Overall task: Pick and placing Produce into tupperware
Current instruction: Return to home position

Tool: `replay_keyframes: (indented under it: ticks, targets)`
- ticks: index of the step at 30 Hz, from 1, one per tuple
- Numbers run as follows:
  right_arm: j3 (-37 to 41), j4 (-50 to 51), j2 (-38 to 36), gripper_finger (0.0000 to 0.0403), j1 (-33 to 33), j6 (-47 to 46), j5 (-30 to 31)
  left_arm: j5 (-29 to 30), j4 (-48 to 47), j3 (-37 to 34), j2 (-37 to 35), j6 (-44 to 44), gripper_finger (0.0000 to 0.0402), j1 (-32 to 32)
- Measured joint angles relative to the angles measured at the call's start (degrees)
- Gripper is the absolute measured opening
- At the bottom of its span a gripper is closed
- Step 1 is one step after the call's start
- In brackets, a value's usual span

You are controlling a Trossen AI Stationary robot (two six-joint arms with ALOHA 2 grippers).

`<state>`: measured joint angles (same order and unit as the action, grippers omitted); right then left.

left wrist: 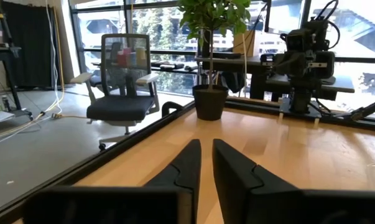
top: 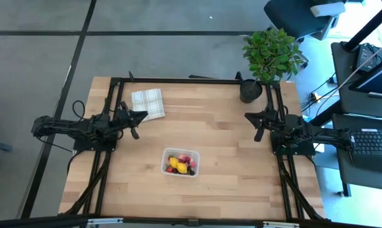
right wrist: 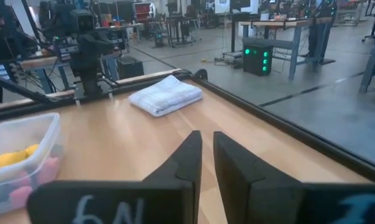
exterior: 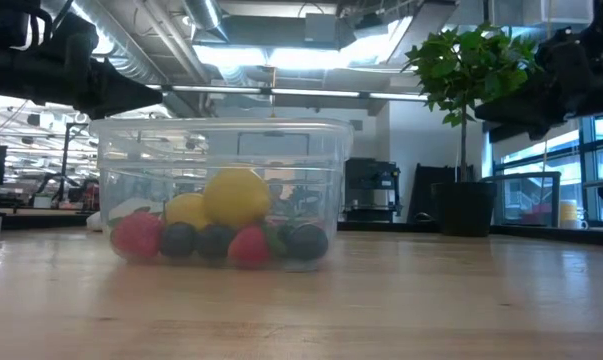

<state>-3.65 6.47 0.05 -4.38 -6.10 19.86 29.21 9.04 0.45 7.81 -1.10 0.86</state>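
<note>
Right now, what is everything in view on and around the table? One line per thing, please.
tupperware: one, clear, around the table's middle.
produce: about seven pieces showing, yellow, red and dark blue, all inside the tupperware.
cloth: one, white-green checked, folded, far left part of the table.
potted plant: one, green leaves in a dark pot, far right corner.
table: one, light wood, black frame.
office chair: one, dark seat, on the floor beyond the table.
keyboard: one, black, on a desk to the right.
left gripper: one, dark, empty, beside the cloth.
right gripper: one, dark, empty, near the plant's pot.
</note>
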Motion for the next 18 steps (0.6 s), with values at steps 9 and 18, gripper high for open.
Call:
replay_keyframes:
  ticks: [9, 18]
  targets:
    - [0.05, -0.28, 0.00, 0.0045, 0.00, -1.76, 0.02, -0.02, -0.89, 0.00, 0.02, 0.16, 0.0054, 0.00]
    - [0.06, 0.14, 0.11, 0.0045, 0.02, -1.13, 0.02, -0.04, -1.03, 0.00, 0.02, 0.22, 0.0070, 0.00]
